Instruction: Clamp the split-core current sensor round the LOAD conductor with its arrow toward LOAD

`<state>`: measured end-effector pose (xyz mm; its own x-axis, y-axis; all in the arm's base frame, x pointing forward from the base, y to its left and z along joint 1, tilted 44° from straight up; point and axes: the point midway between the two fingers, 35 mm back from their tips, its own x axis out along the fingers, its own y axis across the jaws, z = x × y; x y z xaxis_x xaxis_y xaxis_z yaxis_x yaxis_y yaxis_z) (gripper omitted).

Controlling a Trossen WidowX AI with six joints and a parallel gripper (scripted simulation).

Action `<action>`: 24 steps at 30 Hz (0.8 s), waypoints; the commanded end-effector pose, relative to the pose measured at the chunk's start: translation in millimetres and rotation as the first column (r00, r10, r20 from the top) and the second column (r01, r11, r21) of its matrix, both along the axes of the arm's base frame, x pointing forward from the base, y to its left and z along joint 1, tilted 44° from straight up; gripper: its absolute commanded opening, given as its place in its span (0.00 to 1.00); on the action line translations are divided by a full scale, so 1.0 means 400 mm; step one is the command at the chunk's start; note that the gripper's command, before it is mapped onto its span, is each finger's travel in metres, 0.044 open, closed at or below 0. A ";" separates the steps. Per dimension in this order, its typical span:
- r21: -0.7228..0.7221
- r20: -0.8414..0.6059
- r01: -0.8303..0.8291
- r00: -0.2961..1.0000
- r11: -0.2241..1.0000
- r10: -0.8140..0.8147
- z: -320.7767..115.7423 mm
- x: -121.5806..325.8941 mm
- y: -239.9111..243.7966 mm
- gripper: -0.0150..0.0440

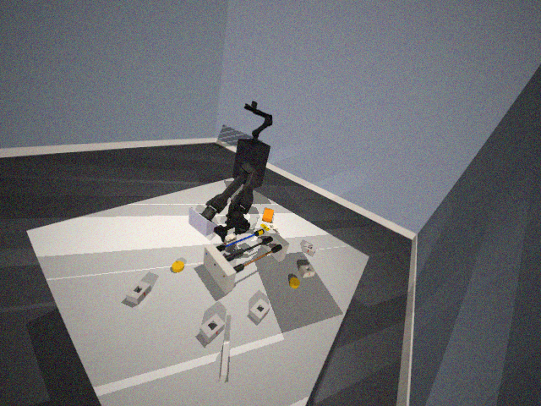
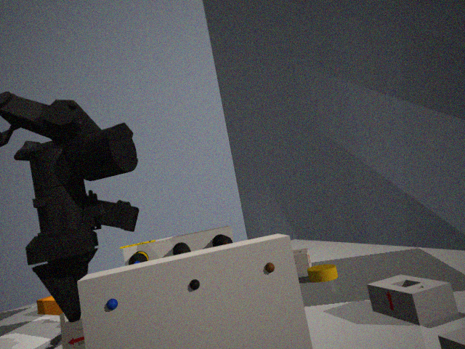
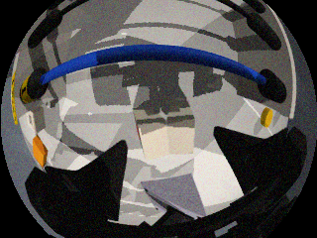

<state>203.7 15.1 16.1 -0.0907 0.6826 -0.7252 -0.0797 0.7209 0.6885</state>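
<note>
The pale split-core sensor (image 1: 230, 238) (image 2: 67, 330) (image 3: 168, 141) stands on the table beside the blue conductor. Its red arrow (image 2: 75, 340) points left in the exterior view; its jaw opening is not clear. The blue conductor (image 1: 244, 239) (image 3: 154, 52) runs between two end panels; its yellow collar (image 1: 259, 232) (image 3: 25, 90) is at the end by the yellow LOAD marker (image 1: 265, 227) (image 2: 137, 243) (image 3: 14, 99). My gripper (image 1: 231, 231) (image 3: 172, 138) is open and empty. It points down, its fingertips just above and to either side of the sensor in the wrist view; contact is not visible.
Black and brown conductors lie beyond the blue one. The near end panel (image 1: 218, 268) (image 2: 187, 311) stands tall. A lilac panel (image 1: 200, 223) (image 3: 178, 193) is behind the sensor. An orange block (image 1: 267, 215) (image 2: 49, 306) (image 3: 40, 150), yellow discs, several pale blocks and a bar (image 1: 225, 349) lie around.
</note>
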 end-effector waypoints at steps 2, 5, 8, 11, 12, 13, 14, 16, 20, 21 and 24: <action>0.000 0.000 0.000 1.000 1.000 0.000 0.000 0.000 0.000 0.91; 0.000 0.000 0.000 1.000 1.000 0.000 0.000 0.000 0.000 0.78; 0.000 0.000 0.000 1.000 1.000 0.000 0.000 0.000 0.000 0.71; 0.000 0.000 0.000 1.000 1.000 0.000 0.000 0.000 0.000 0.68; 0.000 0.000 0.000 1.000 1.000 0.000 0.000 0.000 0.000 0.67; 0.000 0.000 0.000 1.000 1.000 0.000 0.000 0.000 0.000 0.65; 0.000 0.000 0.000 1.000 1.000 0.000 0.000 0.000 0.000 0.64; 0.000 0.000 0.000 1.000 1.000 0.000 0.000 0.000 0.000 0.62; -0.001 0.000 0.000 1.000 1.000 0.000 0.004 0.002 -0.004 0.51; -0.001 0.000 0.001 1.000 1.000 -0.001 0.007 0.003 -0.008 0.46; -0.003 -0.001 0.002 1.000 1.000 -0.002 0.026 0.011 -0.029 0.33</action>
<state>201.9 12.4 20.2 -0.1021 0.6874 -0.7191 -0.0680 0.7163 0.6944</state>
